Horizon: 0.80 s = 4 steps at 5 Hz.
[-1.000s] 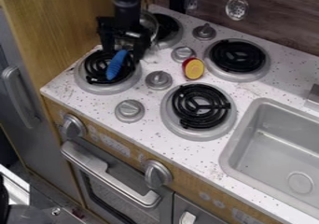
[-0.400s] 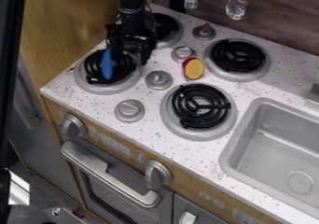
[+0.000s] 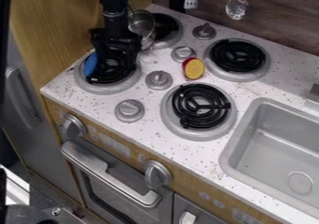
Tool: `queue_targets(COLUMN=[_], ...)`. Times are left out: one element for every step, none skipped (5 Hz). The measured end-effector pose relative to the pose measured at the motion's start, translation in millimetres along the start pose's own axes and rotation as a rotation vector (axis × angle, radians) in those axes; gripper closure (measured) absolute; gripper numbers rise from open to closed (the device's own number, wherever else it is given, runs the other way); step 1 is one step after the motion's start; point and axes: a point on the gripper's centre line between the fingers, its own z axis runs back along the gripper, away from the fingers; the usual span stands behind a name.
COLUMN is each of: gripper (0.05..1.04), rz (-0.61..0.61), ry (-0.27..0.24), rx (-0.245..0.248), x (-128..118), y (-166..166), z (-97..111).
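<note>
The black gripper [image 3: 114,55] hangs low over the front-left burner [image 3: 123,86] in the camera view. A blue elongated object [image 3: 91,64] stands almost upright at the gripper's left side, over the left part of that burner. Its upper end meets or lies behind the gripper; whether it is held cannot be told. Behind and to the right of the gripper, a silver pot [image 3: 142,26] is beside the back-left burner coil [image 3: 166,27], partly hidden by the arm.
A red-rimmed yellow object [image 3: 194,68] lies among the knobs, left of the back-right burner [image 3: 238,56]. The front-right burner [image 3: 199,106] is nearer the front edge. A grey sink [image 3: 274,148] is at the right. A wooden panel [image 3: 59,31] rises at the left.
The gripper has moved slightly right, then back left, ending lower than at first. The blue object has shifted left and turned its angle. More of the pot shows behind the arm.
</note>
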Motion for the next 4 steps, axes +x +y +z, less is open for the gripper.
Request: queue_targets(gripper=[0.086, 0.086, 0.086, 0.086], rz=[-0.009, -0.011, 0.015, 0.041], ry=[-0.073, -0.101, -0.113, -0.122], rx=[-0.031, -0.053, -0.037, 0.006], x=[2.9, 2.6, 3.3, 6.6], y=[-4.8, -5.3, 6.9, 21.3], z=[27.1, 38.1, 39.7, 42.5])
